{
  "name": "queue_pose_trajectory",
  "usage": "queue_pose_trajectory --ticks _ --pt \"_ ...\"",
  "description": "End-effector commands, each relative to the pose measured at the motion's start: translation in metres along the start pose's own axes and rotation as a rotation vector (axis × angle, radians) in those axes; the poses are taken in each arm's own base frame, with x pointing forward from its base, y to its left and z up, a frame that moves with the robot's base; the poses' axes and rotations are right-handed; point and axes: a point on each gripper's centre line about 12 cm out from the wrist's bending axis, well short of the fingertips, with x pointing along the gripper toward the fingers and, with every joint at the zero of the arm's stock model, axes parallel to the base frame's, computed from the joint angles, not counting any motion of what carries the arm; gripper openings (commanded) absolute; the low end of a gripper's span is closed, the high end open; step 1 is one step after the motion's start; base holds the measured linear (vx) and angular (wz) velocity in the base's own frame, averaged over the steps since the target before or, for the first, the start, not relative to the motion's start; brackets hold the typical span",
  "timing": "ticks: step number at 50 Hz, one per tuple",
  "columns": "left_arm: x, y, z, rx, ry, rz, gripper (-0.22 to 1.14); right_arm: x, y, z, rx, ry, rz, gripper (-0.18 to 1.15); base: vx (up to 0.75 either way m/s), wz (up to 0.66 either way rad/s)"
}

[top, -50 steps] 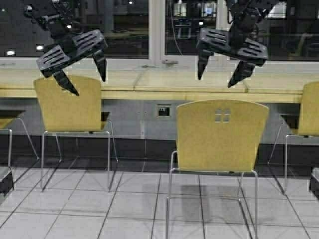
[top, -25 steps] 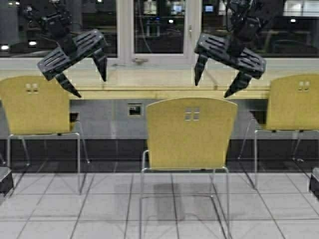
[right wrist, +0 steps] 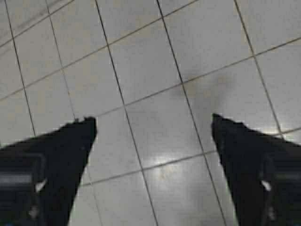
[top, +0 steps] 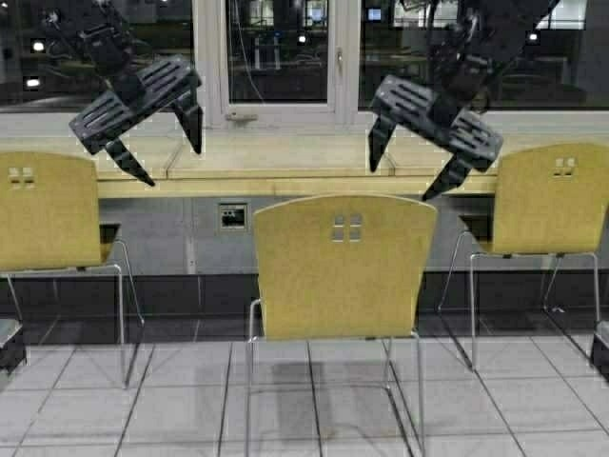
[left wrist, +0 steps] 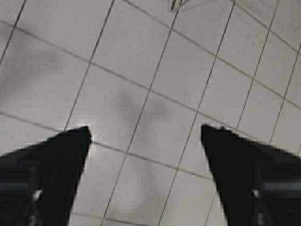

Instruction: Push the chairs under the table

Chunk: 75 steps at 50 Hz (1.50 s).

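Three yellow-tan chairs stand before the long pale wood table (top: 285, 176). The middle chair (top: 341, 271) is pulled out towards me, its back facing me. A left chair (top: 48, 214) and a right chair (top: 547, 200) sit closer to the table. My left gripper (top: 171, 157) hangs open in the air above and left of the middle chair. High over that chair's right shoulder my right gripper (top: 404, 176) is open too. Both wrist views show only floor tiles between the open fingers of each gripper (left wrist: 146, 134).
Windows with white frames (top: 209, 57) run behind the table. A grey wall panel with a socket (top: 231, 215) sits under the tabletop. Pale tiled floor (top: 171, 409) lies around the chairs. Dark parts of my base show at the lower left (top: 9, 345) and lower right (top: 599, 350).
The robot has moved: the whole scene shifts left in the high view, bringing the middle chair nearer the centre and the right chair fully into sight. Both grippers stay open.
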Motion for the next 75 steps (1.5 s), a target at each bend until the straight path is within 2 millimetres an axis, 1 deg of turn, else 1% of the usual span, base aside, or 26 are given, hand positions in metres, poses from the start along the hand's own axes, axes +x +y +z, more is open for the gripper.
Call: queue_pose_trajectory --ticks 1,5,10,16,22,25,28,32,36,46,48,52,55,58,63,70,75 --pt "-0.003 -0.005 0.006 0.001 -0.022 -0.016 1.01 -0.003 0.011 0.012 0.009 -0.056 0.037 1.04 0.25 0.05" --pt "-0.002 -0.005 0.007 0.02 -0.025 -0.014 1.01 -0.004 0.008 0.013 0.032 -0.074 0.037 1.04 0.26 0.08" --pt "-0.004 -0.008 0.011 0.021 -0.047 -0.026 1.01 -0.004 0.0 0.014 0.15 -0.093 0.031 1.04 0.27 0.1" --pt "-0.005 -0.009 0.01 0.02 -0.051 -0.032 1.01 -0.005 -0.005 0.014 0.206 -0.129 0.034 1.04 0.28 0.08" --pt "-0.01 -0.019 0.009 0.038 -0.062 -0.058 1.01 -0.005 -0.011 0.011 0.256 -0.153 0.027 1.04 0.26 0.0" --pt "-0.011 -0.02 0.009 0.034 -0.065 -0.061 1.01 -0.005 -0.013 0.012 0.272 -0.163 0.024 1.04 0.28 -0.06" --pt "-0.01 -0.017 0.007 0.024 -0.064 -0.056 1.01 -0.004 -0.015 0.012 0.292 -0.17 0.021 1.04 0.3 -0.12" --pt "-0.006 -0.012 -0.006 -0.022 -0.047 -0.052 1.01 -0.001 -0.018 0.011 0.342 -0.172 0.013 1.04 0.31 -0.15" --pt "0.0 -0.013 -0.018 -0.101 -0.06 -0.068 1.01 0.004 -0.022 0.009 0.411 -0.169 0.0 1.04 0.32 -0.21" --pt "0.026 -0.03 -0.048 -0.268 -0.115 -0.098 1.01 0.007 -0.028 0.01 0.507 -0.213 -0.011 1.04 0.3 -0.11" --pt "0.032 -0.034 -0.054 -0.311 -0.134 -0.101 1.01 0.009 -0.03 0.009 0.543 -0.216 -0.015 1.04 0.29 -0.02" --pt "0.044 -0.035 -0.065 -0.39 -0.159 -0.091 1.01 0.014 -0.036 0.005 0.639 -0.222 -0.034 1.04 0.31 0.0" --pt "0.05 -0.034 -0.071 -0.437 -0.177 -0.085 1.01 0.016 -0.044 0.0 0.692 -0.227 -0.055 1.04 0.32 0.04" --pt "0.055 -0.034 -0.076 -0.463 -0.186 -0.085 1.01 0.017 -0.047 -0.003 0.718 -0.227 -0.063 1.04 0.32 0.06" --pt "0.063 -0.031 -0.084 -0.561 -0.199 -0.082 1.01 0.022 -0.05 -0.007 0.769 -0.221 -0.072 1.04 0.31 0.09" --pt "0.082 -0.021 -0.095 -0.755 -0.191 -0.058 1.01 0.036 -0.051 -0.009 0.849 -0.201 -0.089 1.04 0.28 0.11" --pt "0.096 -0.013 -0.103 -0.799 -0.182 -0.034 1.01 0.047 -0.059 -0.018 0.91 -0.18 -0.129 1.04 0.24 -0.02"
